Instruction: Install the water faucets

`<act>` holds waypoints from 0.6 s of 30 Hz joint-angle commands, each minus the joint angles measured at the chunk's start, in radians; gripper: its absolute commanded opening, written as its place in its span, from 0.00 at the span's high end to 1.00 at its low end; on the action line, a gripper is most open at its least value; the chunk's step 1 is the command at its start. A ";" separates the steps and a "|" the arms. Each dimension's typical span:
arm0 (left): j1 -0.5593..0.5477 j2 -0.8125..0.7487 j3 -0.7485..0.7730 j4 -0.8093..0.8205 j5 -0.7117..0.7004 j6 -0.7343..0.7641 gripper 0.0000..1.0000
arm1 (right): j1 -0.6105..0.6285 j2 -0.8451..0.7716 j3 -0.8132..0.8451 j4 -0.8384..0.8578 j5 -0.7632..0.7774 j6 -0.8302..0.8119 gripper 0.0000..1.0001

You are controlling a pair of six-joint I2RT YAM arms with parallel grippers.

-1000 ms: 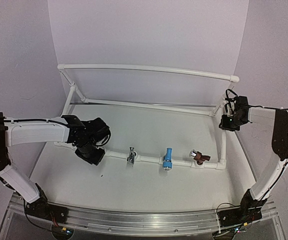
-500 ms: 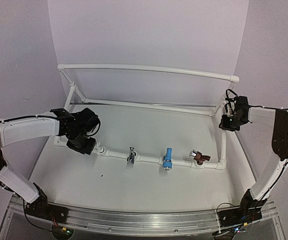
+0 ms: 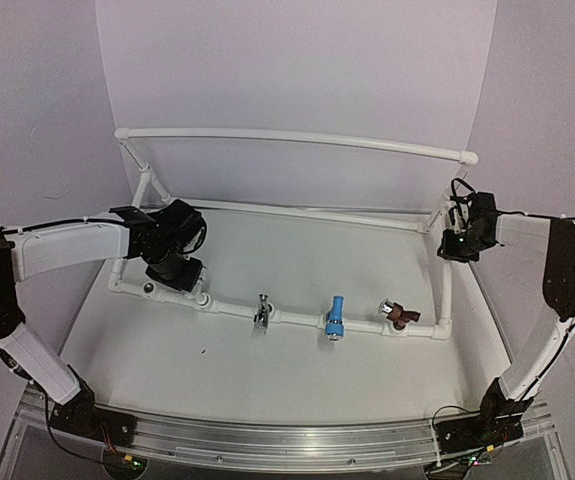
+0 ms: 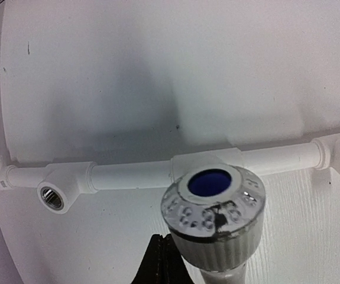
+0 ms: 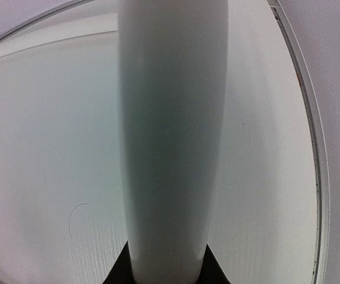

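The white faucet (image 3: 199,297) with a blue-capped knob (image 4: 214,213) stands at a tee of the PVC pipe frame's front rail (image 3: 297,318). My left gripper (image 3: 177,272) is just behind and above it. Its dark fingertips (image 4: 158,263) look pressed together, beside the knob and not on it. A bare threaded socket (image 4: 52,198) is left of the faucet. Chrome (image 3: 262,311), light blue (image 3: 335,317) and reddish-brown (image 3: 397,315) faucets sit further right on the rail. My right gripper (image 3: 455,243) is shut on the frame's right side pipe (image 5: 172,118).
The pipe frame's raised back bar (image 3: 287,137) spans the rear, with slanted struts at the left (image 3: 145,185). Grey walls close in on both sides. The metal base rail (image 3: 287,440) runs along the near edge.
My left gripper has moved off the white faucet, first left and then back towards the rear. The faucet stays on the rail. The right arm has not moved.
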State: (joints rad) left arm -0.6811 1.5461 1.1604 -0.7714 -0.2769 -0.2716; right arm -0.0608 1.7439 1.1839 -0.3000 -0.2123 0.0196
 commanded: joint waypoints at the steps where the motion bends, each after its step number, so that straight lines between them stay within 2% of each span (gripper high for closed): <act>1: 0.004 0.037 0.091 0.079 0.060 0.051 1.00 | -0.017 -0.008 0.013 -0.050 0.038 -0.115 1.00; 7: -0.005 0.072 0.151 0.079 0.094 0.100 1.00 | -0.017 -0.002 0.010 -0.050 0.035 -0.113 1.00; 18: -0.117 0.131 0.179 0.027 0.097 0.126 1.00 | -0.017 0.005 0.010 -0.049 0.030 -0.109 1.00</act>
State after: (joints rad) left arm -0.7683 1.6622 1.3029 -0.7237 -0.1890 -0.1578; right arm -0.0624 1.7439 1.1839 -0.3004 -0.2157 0.0189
